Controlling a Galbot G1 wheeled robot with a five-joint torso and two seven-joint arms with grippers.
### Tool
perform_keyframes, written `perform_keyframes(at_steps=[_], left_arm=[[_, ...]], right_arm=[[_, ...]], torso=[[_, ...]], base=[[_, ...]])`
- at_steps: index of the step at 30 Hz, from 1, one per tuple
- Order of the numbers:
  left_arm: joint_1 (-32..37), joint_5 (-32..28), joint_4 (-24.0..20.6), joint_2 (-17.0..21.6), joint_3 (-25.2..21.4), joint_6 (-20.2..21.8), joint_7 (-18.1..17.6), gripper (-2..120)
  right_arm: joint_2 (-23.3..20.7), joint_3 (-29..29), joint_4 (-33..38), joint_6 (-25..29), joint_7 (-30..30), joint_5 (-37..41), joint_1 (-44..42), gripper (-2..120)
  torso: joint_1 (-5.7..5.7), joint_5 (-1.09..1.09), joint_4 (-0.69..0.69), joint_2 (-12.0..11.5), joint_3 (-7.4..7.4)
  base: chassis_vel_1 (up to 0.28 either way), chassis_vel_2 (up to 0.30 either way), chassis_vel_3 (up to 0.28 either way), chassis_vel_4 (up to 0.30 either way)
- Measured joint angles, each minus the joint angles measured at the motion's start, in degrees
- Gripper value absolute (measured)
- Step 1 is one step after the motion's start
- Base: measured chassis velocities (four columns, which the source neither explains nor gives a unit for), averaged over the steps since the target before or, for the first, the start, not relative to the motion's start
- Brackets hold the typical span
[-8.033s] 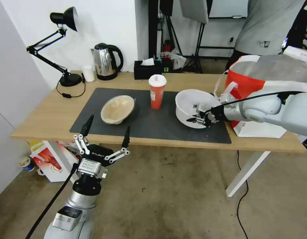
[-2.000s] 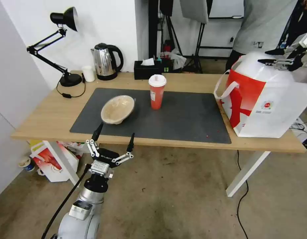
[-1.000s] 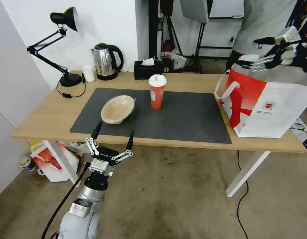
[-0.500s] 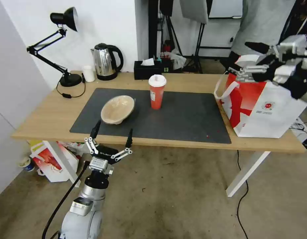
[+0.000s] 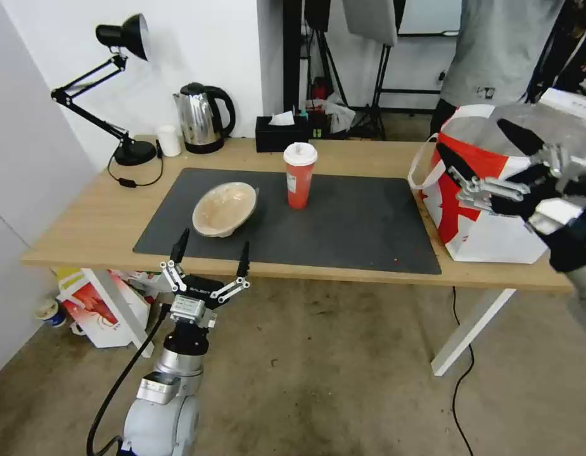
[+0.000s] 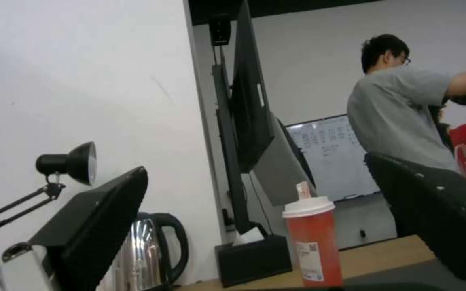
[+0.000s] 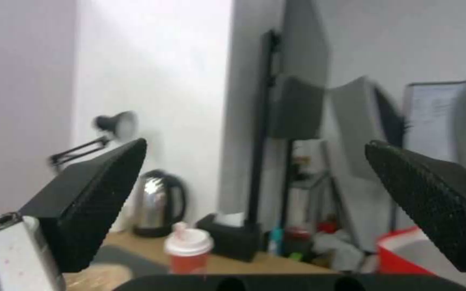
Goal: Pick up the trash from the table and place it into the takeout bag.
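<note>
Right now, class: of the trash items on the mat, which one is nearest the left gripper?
The shallow beige bowl, tilted near the mat's front edge, just beyond the open left gripper; the tall red cup stands farther back.

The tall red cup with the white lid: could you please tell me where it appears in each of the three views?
Head view: red cup upright on the dark mat, centre.
Left wrist view: red cup low, right of middle.
Right wrist view: red cup at the bottom edge.
Shared landmark: steel kettle.
</note>
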Motion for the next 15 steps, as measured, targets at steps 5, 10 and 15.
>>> perform_keyframes(at_steps=[5,10,15], left_arm=[[-0.45,0.01,0.53,-0.95,0.11,0.14,-0.01,100],[-0.49,-0.06,0.55,-1.54,-0.06,0.22,-0.03,100],[-0.45,-0.33,0.55,-1.81,-0.59,0.21,-0.07,100]], right_arm=[[10.12,-8.06,0.43,1.77,4.47,-12.44,-0.49,100],[17.03,-15.63,0.43,3.04,6.72,-20.35,-1.0,100],[23.92,-22.98,0.43,5.95,9.3,-31.52,-0.52,100]], torso=[[0.0,-0.01,0.0,-0.01,0.0],[0.0,-0.01,0.0,-0.01,0.0],[0.0,-0.02,0.01,-0.01,0.0]], base=[[0.0,0.0,0.0,0.0],[0.0,0.0,0.0,0.0],[0.0,0.0,0.0,0.0]])
